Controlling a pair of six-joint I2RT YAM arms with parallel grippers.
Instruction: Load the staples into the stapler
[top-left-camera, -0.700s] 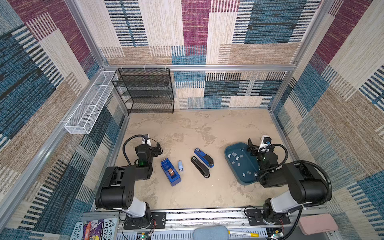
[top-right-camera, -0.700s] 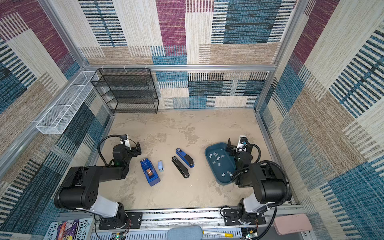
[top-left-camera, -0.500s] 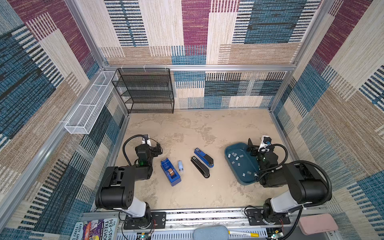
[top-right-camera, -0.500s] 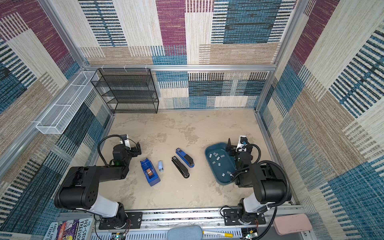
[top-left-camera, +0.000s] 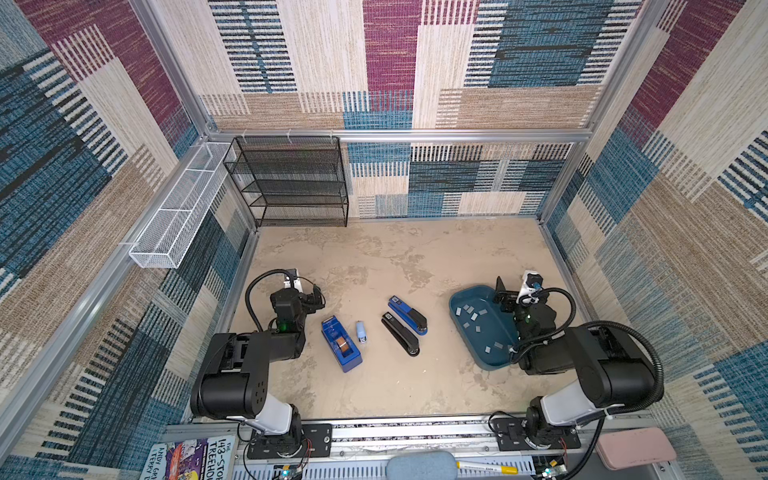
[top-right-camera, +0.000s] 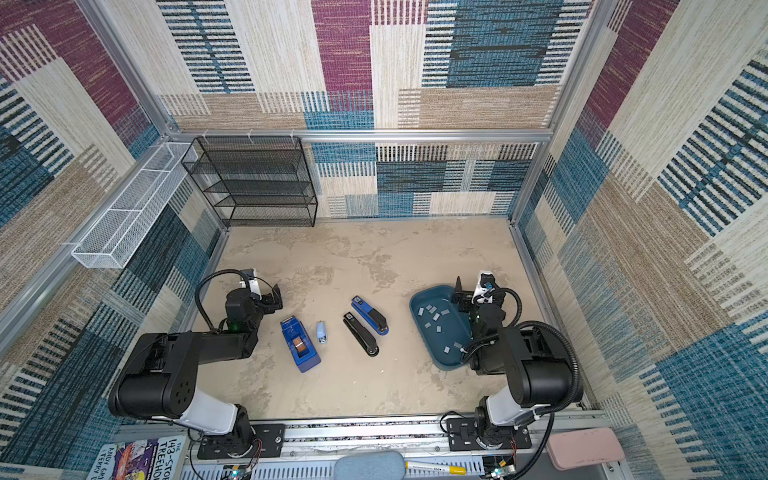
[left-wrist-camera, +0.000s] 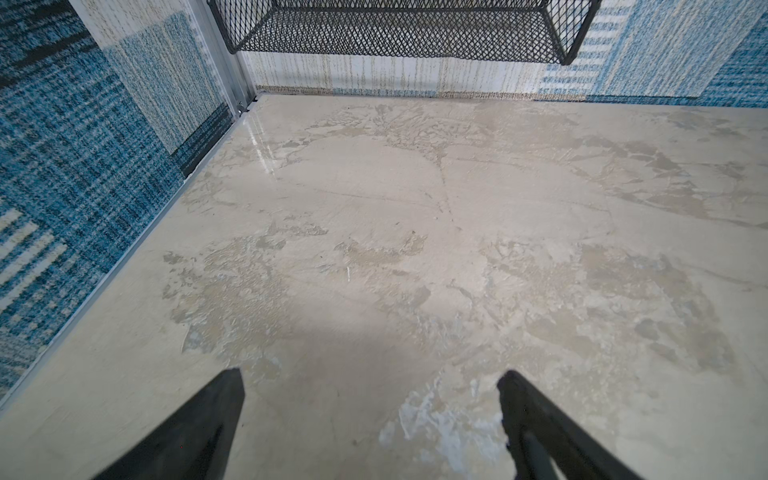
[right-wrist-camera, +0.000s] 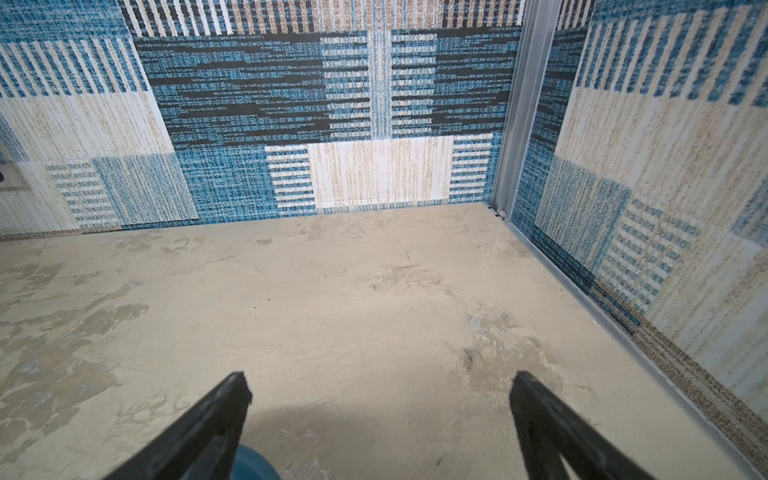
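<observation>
Nothing has moved since the earlier frames: both my arms sit folded near their bases. My left gripper (left-wrist-camera: 370, 378) hangs over bare table (left-wrist-camera: 415, 208) with its jaws spread wide and nothing between them. To its right lie the blue tape dispenser (top-left-camera: 340, 345), a small light-blue stapler (top-left-camera: 361, 331), then the black stapler (top-left-camera: 400, 340) and the blue stapler (top-left-camera: 407, 315) side by side (all look closed, though I can't tell for certain from above). Further right the staples (top-left-camera: 469, 309) lie scattered in the teal tray (top-left-camera: 453, 305), well apart from every stapler. My right gripper (right-wrist-camera: 380, 378) is just beside the tray's far corner, also wide open and empty.

I'd judge the first step is opening a stapler's magazine. I should pin its base with my left gripper, lift the top squarely, then pinch one strip by its long edges so it stays level.
</observation>
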